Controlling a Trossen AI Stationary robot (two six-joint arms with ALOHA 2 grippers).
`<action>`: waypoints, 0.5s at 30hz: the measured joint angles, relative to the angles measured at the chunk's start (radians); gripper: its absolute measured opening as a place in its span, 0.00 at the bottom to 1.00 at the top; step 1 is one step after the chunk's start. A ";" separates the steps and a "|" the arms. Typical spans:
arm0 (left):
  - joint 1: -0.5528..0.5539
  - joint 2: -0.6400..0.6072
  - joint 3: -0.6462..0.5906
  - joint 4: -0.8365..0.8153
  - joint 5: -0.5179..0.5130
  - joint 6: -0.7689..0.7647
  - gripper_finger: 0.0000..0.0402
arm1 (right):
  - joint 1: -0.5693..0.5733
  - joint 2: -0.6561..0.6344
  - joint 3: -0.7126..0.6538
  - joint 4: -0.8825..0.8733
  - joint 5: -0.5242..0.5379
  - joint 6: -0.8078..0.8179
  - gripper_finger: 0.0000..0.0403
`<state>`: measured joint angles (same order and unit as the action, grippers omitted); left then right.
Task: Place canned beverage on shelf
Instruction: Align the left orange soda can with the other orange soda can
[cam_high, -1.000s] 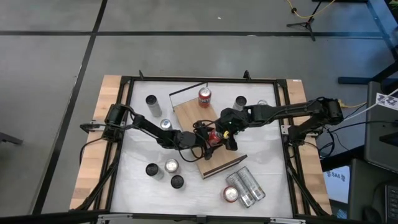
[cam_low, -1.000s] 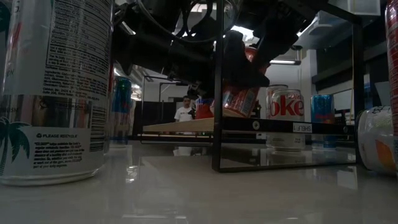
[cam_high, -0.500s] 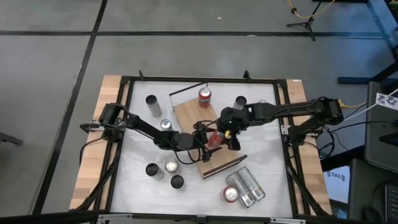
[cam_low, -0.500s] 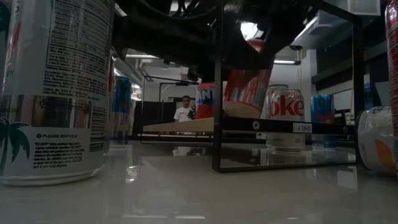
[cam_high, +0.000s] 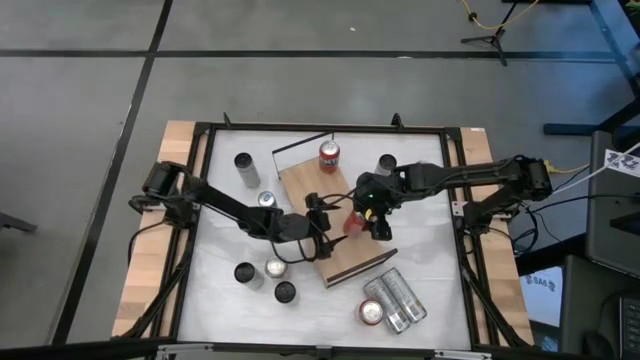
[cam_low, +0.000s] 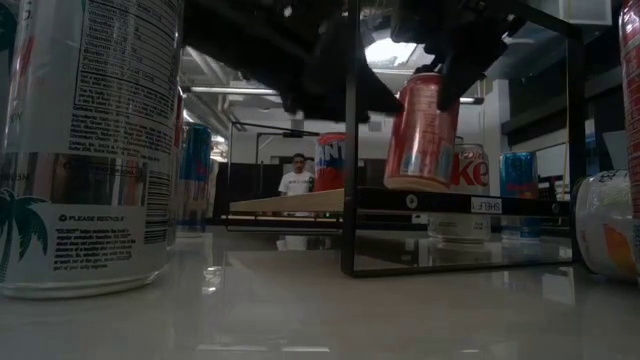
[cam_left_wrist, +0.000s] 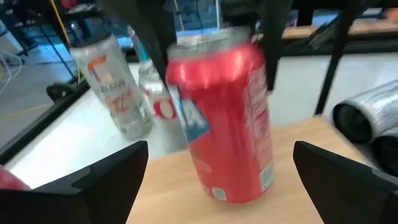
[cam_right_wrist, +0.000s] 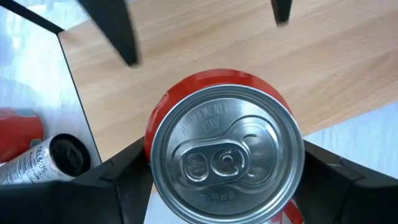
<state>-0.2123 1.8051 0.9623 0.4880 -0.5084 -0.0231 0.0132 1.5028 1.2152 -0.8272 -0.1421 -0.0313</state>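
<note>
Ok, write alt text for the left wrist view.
A red can, slightly tilted, stands over the light wooden shelf, gripped at its top by the right claw. The left claw's two dark fingers stand open on either side, not touching it.

The right arm reached in from the table's right side, its elbow bent near the frame and its forearm stretched toward the middle. Its right gripper (cam_high: 357, 222) pointed downward, with both dark fingers (cam_right_wrist: 124, 180) pressed against the sides of a red can (cam_low: 422, 132), gripping it just below the rim and holding it nearly upright. The left arm stretched in from the left edge, low and long across the table. Its left gripper (cam_high: 322, 228) sat just beside the can, its fingers (cam_left_wrist: 112, 177) spread wide apart and touching nothing.
</note>
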 joint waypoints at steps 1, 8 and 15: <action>-0.003 -0.019 0.000 -0.017 0.002 0.000 0.99 | 0.000 0.000 0.000 0.000 0.000 0.000 0.73; -0.031 -0.147 0.000 -0.194 -0.002 0.000 0.99 | 0.000 0.000 0.000 -0.031 -0.008 0.023 0.74; -0.063 -0.284 0.000 -0.396 -0.003 -0.002 0.99 | 0.000 0.000 0.000 -0.041 -0.008 0.027 0.75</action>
<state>-0.2751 1.5211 0.9623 0.0923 -0.5112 -0.0252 0.0132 1.5028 1.2156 -0.8683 -0.1497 -0.0044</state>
